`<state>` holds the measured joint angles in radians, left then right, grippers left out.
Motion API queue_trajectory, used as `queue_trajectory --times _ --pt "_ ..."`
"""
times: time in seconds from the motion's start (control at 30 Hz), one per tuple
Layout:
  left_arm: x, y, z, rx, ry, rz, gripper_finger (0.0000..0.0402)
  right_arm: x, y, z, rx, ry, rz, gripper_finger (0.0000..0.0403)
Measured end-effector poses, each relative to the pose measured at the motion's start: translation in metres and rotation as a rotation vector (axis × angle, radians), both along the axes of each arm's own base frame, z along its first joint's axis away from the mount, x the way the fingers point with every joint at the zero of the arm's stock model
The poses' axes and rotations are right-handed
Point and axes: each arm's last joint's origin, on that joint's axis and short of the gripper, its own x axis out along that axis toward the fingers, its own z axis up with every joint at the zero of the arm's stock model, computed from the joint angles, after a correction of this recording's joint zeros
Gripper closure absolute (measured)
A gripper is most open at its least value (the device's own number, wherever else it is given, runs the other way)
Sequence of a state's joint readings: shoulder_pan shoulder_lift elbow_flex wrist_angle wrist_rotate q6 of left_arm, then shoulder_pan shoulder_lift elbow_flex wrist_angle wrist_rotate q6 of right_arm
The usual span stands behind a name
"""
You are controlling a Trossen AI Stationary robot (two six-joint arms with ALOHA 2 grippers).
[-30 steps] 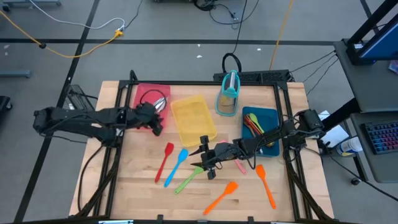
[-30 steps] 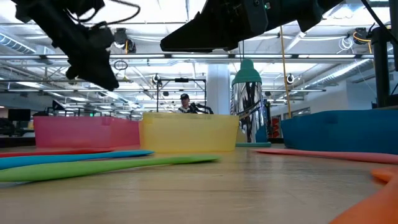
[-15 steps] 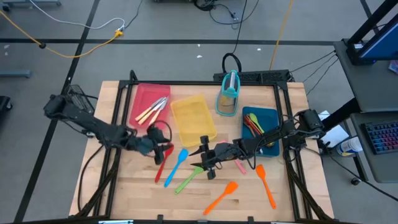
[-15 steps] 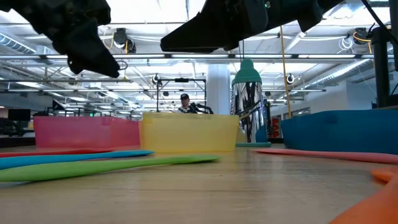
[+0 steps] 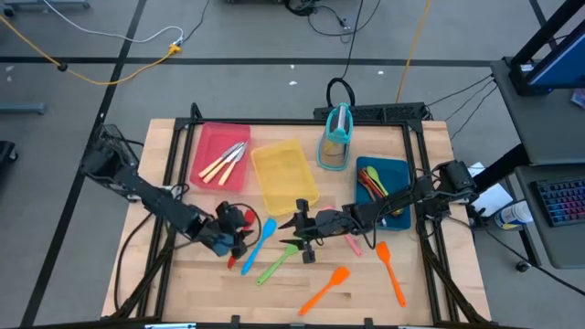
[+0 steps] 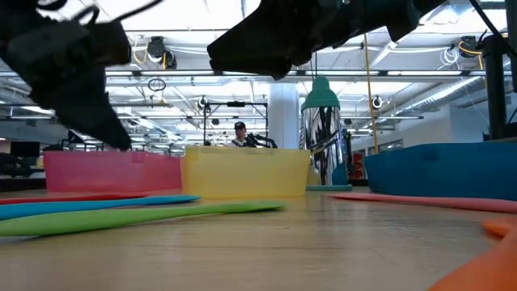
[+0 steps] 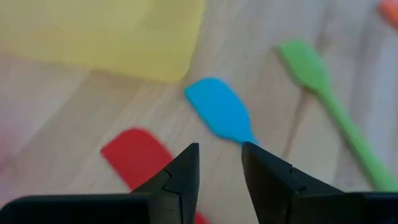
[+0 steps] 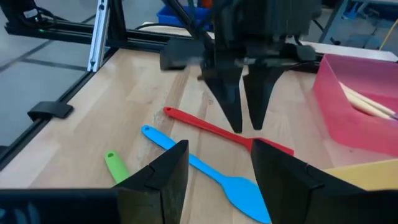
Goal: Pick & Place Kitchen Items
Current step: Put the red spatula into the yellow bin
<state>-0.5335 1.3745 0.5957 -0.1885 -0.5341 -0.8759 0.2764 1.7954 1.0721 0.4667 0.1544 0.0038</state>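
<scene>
Red point(image 5: 235, 257), blue point(image 5: 259, 243) and green point(image 5: 278, 263) spatulas lie flat on the wooden table, side by side. My left gripper point(image 5: 239, 230) hangs open just above the red spatula point(image 7: 138, 155), fingers slanting down, with nothing between them point(image 7: 219, 163). The blue spatula's blade point(image 7: 217, 112) lies just beyond its tips. My right gripper point(image 5: 297, 228) waits open and nearly level over mid-table, facing the left one point(image 8: 245, 121). Two orange spatulas point(image 5: 326, 290) point(image 5: 390, 271) lie near the front right.
At the back stand a red tray point(image 5: 208, 137) holding cream-handled knives point(image 5: 222, 164), a yellow tray point(image 5: 285, 175), a teal-framed holder point(image 5: 336, 137) and a blue tray point(image 5: 395, 169) with several utensils. A pink utensil point(image 5: 353, 245) lies under my right arm. Bare wood lies along the near edge.
My left gripper has swung away from the red tray toward the table's near edge and to the right. It has sunk and now hangs above the red spatula, its fingers as far apart as before. My right gripper has rolled a little in place.
</scene>
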Motion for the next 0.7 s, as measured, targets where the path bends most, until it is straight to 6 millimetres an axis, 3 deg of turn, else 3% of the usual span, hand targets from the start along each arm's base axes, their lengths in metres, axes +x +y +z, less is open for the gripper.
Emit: queue_trajectory --times 0.37,0.7 --pt "-0.004 0.016 -0.033 0.013 0.162 0.284 0.0277 -0.002 0.005 -0.001 0.010 0.006 0.011 0.0236" --pt "0.004 0.020 -0.041 -0.027 0.133 0.366 0.0277 -0.002 0.005 -0.001 0.009 0.008 0.008 0.0236"
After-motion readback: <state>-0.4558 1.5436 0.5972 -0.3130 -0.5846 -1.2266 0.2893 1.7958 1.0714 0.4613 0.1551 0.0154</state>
